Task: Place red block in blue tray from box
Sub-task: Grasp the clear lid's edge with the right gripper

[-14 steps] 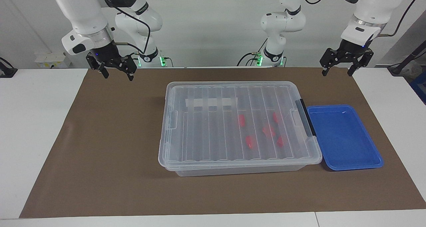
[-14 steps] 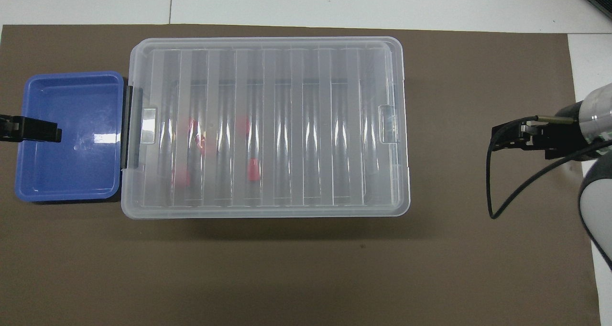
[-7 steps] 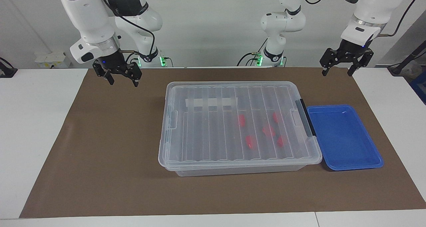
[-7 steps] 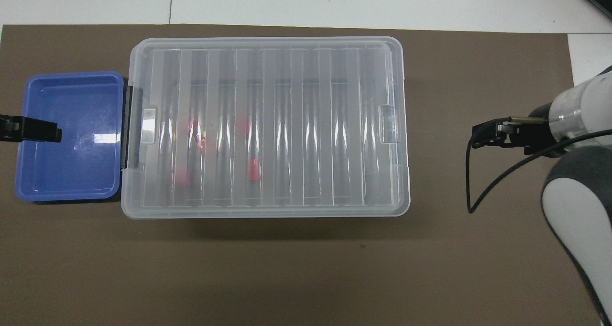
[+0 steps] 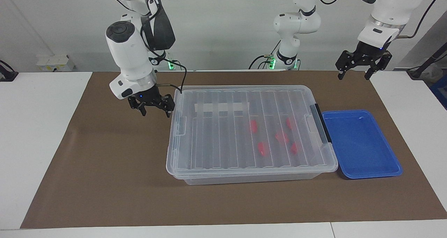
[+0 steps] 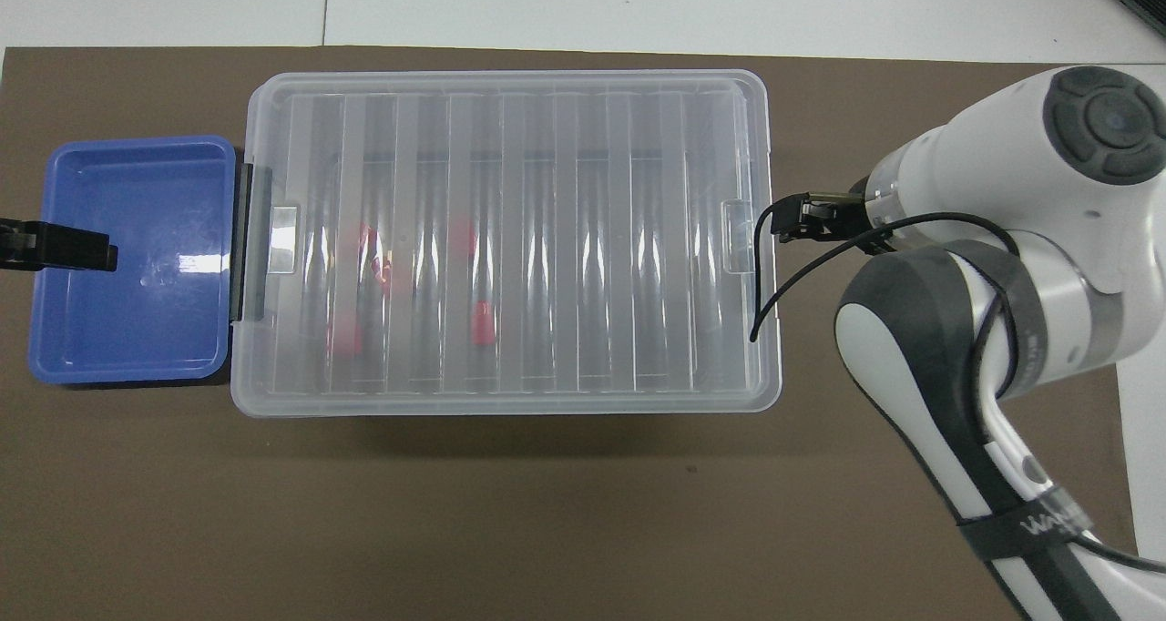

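The clear box (image 5: 223,140) (image 6: 547,239) lies in the middle of the mat with its ribbed lid shut. Several red blocks (image 5: 281,137) (image 6: 483,322) show through the lid, toward the end with the black handle (image 5: 321,123). The blue tray (image 5: 359,143) (image 6: 127,330) sits against that end and holds nothing. My right gripper (image 5: 155,113) (image 6: 791,222) hangs open and empty just beside the box's other end, well above the mat. My left gripper (image 5: 353,76) (image 6: 55,246) waits open, high over the mat at the left arm's end of the table.
A brown mat (image 5: 115,168) covers the white table (image 5: 38,126). The right arm's black cable (image 6: 761,284) dangles over the lid's edge. The right arm's wrist and forearm (image 6: 984,266) reach in above the mat beside the box.
My right arm has swung from the mat's end in to the box's end and come lower, its gripper still open. The left arm, box, blocks and tray have not moved.
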Robot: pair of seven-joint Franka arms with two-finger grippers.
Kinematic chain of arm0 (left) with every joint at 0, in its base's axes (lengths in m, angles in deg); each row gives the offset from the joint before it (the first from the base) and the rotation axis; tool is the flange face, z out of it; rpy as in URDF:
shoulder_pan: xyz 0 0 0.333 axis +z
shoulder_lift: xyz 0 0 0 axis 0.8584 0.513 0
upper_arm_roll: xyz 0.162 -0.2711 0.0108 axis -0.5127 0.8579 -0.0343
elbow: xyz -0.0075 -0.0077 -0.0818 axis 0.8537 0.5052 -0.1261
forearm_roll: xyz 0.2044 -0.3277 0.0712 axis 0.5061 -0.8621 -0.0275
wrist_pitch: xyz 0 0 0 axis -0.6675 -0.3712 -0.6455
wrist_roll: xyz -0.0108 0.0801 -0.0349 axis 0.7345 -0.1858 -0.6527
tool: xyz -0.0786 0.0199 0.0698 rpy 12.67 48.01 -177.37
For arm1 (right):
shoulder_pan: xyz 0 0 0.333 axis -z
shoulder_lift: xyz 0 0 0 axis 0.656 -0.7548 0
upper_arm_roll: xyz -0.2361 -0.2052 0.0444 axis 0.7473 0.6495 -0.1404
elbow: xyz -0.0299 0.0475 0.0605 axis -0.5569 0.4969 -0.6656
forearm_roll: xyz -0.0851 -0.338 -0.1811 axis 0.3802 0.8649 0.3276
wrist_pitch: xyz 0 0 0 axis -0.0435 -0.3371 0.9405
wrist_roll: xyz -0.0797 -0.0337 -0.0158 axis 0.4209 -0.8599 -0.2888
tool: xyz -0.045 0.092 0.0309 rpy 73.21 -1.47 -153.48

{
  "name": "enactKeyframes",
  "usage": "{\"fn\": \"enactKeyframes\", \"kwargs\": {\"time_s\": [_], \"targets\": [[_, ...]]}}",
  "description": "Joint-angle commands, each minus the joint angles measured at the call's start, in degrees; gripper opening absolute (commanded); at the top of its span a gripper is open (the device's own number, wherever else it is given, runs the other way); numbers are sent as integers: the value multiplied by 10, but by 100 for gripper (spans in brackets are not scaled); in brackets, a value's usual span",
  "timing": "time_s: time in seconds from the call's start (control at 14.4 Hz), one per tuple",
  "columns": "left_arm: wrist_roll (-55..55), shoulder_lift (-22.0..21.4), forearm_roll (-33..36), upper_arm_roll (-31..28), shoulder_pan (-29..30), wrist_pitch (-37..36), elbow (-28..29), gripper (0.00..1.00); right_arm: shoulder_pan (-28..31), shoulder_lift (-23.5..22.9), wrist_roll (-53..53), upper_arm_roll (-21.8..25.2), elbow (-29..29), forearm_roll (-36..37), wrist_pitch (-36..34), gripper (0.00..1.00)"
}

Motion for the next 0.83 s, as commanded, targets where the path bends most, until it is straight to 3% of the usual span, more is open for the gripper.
{"fn": "enactKeyframes", "kwargs": {"time_s": [0.0, 0.77], "targets": [[1, -2, -11, -1, 4, -6, -1, 100, -17, -18, -35, -2, -7, 23, 19, 99], [1, -2, -11, -1, 4, -6, -1, 100, -29, -7, -15, -2, 23, 71, -10, 99]]}}
